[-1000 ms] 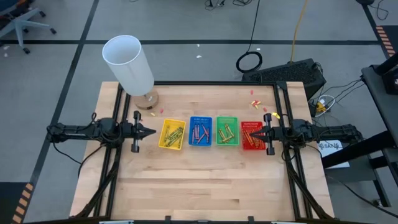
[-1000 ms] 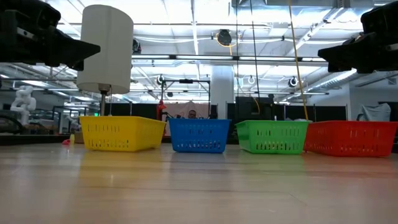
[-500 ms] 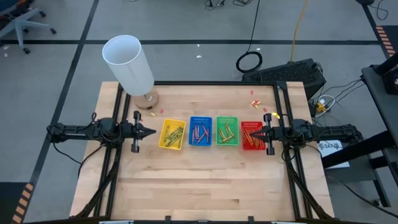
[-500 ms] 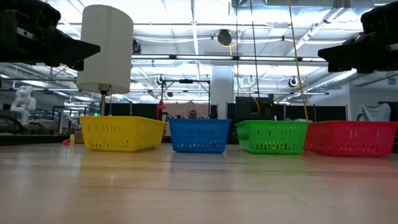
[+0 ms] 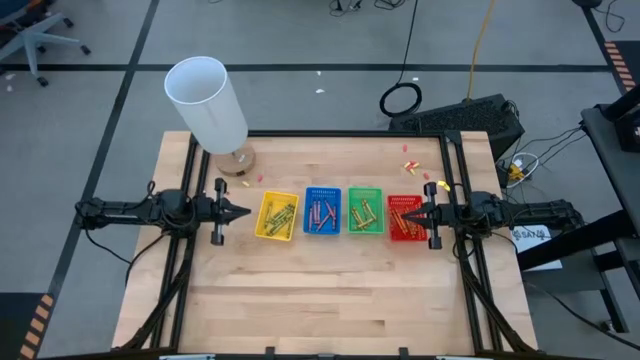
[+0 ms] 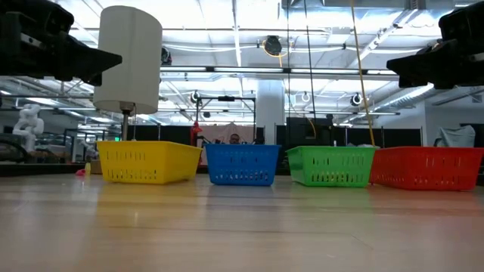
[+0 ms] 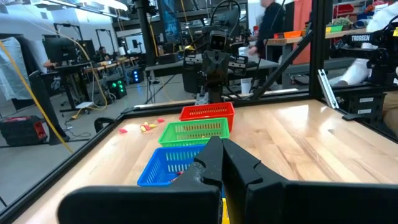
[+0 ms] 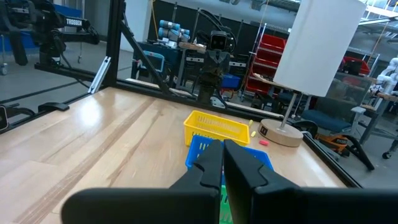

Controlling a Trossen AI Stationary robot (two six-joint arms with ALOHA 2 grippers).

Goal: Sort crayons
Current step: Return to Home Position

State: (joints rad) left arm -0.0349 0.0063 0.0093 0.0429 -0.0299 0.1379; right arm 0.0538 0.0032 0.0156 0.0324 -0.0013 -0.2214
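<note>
Wood table (image 5: 320, 300). Crayons (image 5: 278, 214) lie in four coloured trays (image 5: 322, 189) set in a row. Left gripper (image 5: 243, 211) closed, empty, just beside yellow tray (image 5: 260, 216). Right gripper (image 5: 410, 213) closed, empty, raised above red tray (image 5: 403, 240).

**A robotics lab or workshop, open-plan and industrial**

Ahead of the left gripper (image 7: 222, 143), past the wooden table (image 7: 298, 143) and its black metal frame (image 7: 317, 56), are desks with lit monitors (image 7: 61, 46), a rack marked TROSSEN (image 7: 367, 38) and a person (image 7: 270, 22) by a bench. Ahead of the right gripper (image 8: 222, 144) are shelves of red storage bins (image 8: 270, 56) and more dark machine frames. Strip lights (image 6: 302, 32) and bare trusses run overhead. A coiled cable (image 5: 383, 100) lies on the grey floor. A distant white figure (image 6: 29, 121) may be a humanoid robot.
</note>
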